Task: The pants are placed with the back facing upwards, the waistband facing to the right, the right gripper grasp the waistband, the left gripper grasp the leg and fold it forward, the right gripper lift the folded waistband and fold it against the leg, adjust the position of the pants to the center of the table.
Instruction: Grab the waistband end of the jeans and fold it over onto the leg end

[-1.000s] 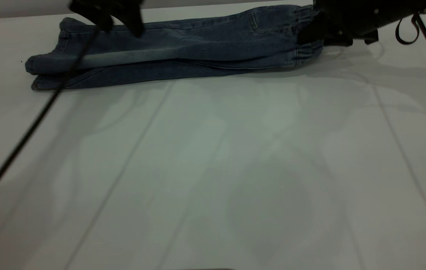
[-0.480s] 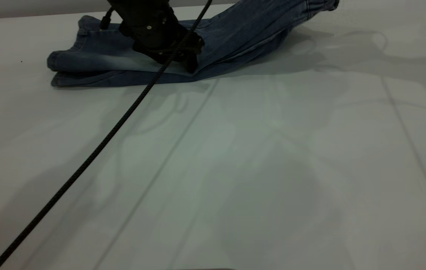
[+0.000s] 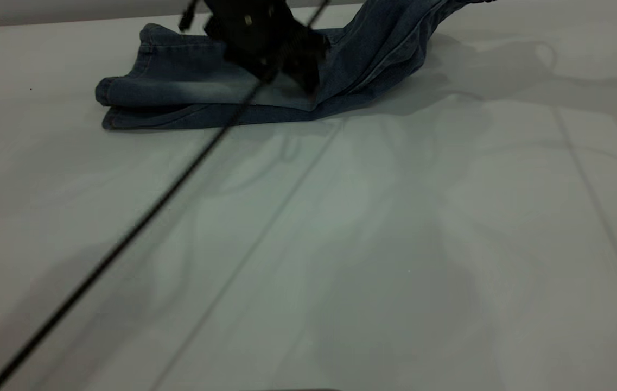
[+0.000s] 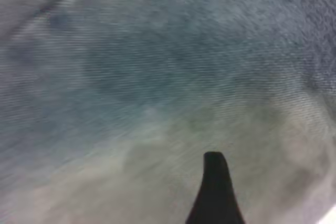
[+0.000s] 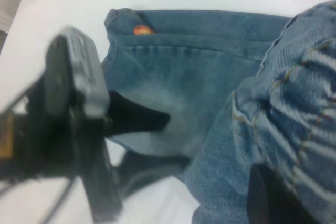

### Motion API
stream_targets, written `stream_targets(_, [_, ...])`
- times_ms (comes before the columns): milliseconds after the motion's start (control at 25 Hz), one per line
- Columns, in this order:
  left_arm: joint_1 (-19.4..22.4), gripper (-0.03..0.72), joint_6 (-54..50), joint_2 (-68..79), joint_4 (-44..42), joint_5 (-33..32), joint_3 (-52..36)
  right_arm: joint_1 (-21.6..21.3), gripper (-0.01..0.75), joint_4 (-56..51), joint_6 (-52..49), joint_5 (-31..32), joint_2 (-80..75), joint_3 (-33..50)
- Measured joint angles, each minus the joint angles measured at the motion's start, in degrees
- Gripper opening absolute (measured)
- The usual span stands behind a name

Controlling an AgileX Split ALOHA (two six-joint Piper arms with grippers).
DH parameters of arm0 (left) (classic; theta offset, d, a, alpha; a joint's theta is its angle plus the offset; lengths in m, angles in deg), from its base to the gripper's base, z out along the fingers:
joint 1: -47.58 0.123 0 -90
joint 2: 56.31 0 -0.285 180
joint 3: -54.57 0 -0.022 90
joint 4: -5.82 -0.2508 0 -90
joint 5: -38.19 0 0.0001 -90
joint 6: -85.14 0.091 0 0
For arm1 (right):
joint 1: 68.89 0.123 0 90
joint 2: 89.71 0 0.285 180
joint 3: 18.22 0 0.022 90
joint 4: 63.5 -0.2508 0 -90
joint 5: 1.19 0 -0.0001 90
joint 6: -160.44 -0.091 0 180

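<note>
The blue denim pants (image 3: 178, 92) lie folded lengthwise at the far side of the white table (image 3: 395, 244), the stacked legs (image 3: 123, 103) flat and pointing left. The waistband end (image 3: 395, 32) rises steeply off the table and leaves the top of the exterior view. My left gripper (image 3: 300, 76) presses down open on the faded middle of the pants; one of its fingers (image 4: 214, 192) shows against denim. My right gripper (image 5: 281, 179) is shut on the gathered waistband (image 5: 304, 103), above the exterior view's top edge.
The left arm's black braided cable (image 3: 123, 239) runs slantwise from the gripper to the table's near left corner. The table's far edge (image 3: 42, 21) lies just behind the pants. Bare tabletop stretches in front.
The waistband has been lifted off the table and carried straight up. The whole pants have slid right. My left gripper moved from the leg ends to the middle of the pants.
</note>
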Motion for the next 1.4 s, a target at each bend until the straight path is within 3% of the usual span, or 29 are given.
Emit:
stream_targets(160, [4.2,0.504,0.0,-1.5,-2.7,-11.5,6.8,1.0,0.078,0.2,-0.2,0.2,0.0,-0.3])
stream_targets(360, [10.0,0.504,-0.2,-1.8,-6.5,-18.2,9.7,3.2,0.078,0.6,-2.2,2.0,0.0,-3.0])
stream_targets(600, [14.2,0.504,-0.3,0.0,-7.2,-19.0,9.7,7.9,0.078,1.3,-5.9,3.0,0.0,-8.1])
stream_targets(1040, [14.1,0.504,-0.2,6.9,-7.1,-16.6,9.8,16.1,0.078,4.1,-11.4,5.1,0.0,-13.9])
stream_targets(1400, [13.6,0.505,0.6,7.4,-2.4,-16.1,10.5,19.1,0.078,4.2,-15.0,2.3,0.0,-20.3])
